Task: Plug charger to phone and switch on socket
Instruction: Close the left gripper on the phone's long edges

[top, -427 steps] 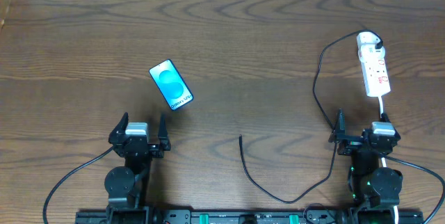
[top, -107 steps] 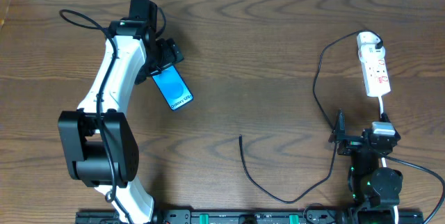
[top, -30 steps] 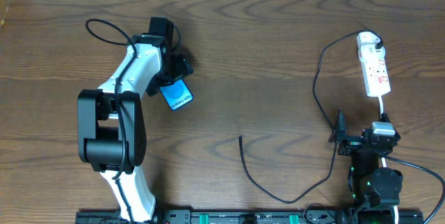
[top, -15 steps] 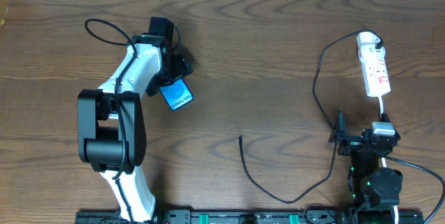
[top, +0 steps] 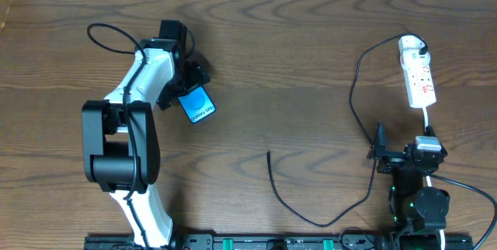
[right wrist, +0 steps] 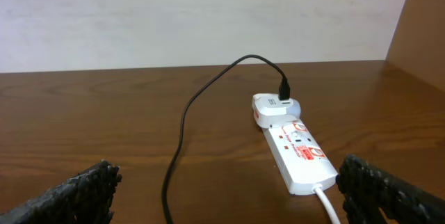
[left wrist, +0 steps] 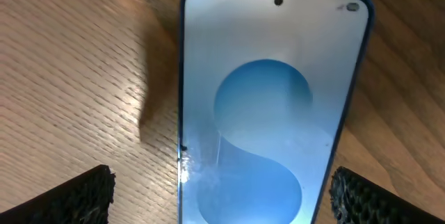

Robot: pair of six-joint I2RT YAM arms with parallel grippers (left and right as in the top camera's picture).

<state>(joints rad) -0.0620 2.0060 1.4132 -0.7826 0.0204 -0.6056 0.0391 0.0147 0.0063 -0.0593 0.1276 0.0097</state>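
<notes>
Flat on desk (top: 311,64), left side: phone (top: 200,109), long axis slanting far-left to near-right. Over its far end, left gripper (top: 186,81), fingers (left wrist: 76,196) spread wide either side. Near right: right gripper (top: 406,154) spread wide, empty. Beyond, socket (top: 419,79) lying near-far, charger (top: 353,87) plugged in at its far end.

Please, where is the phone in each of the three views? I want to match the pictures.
Overhead: the phone lies left of centre, tilted, its upper end under the left gripper.
Left wrist: the phone fills the middle, its top edge near the picture's top.
Right wrist: not in it.
Shared landmark: the brown wooden table.
</notes>
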